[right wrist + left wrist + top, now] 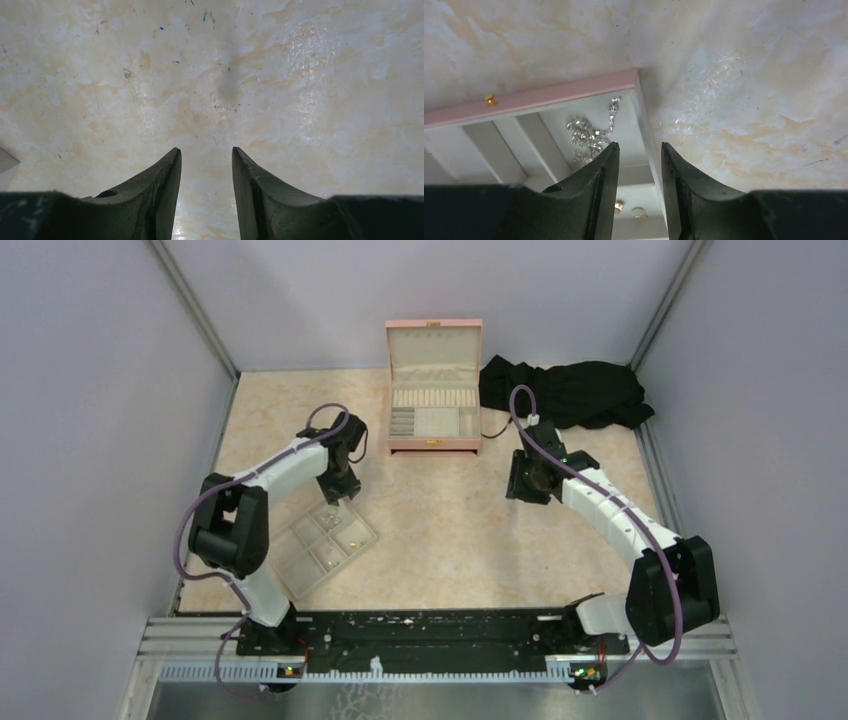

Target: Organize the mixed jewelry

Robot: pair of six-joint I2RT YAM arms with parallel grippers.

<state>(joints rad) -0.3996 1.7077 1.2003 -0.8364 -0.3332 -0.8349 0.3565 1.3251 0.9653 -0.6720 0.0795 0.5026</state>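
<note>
One tray [292,562] lies near, at 8 o'clock on the counter [450,530]. The left gripper [640,147] hangs open and empty over its far corner, where three pieces of jewelry [612,111] show: one sparkling chain [586,135] in the corner compartment and two small rounds [619,205], one gold and one pale, in the next one nearer. At 3 o'clock the right gripper [206,150] is open and empty over bare counter, and farthest off one open pink box [434,445] sits at 12 o'clock with one black cloth [570,390] at 1 o'clock.
</note>
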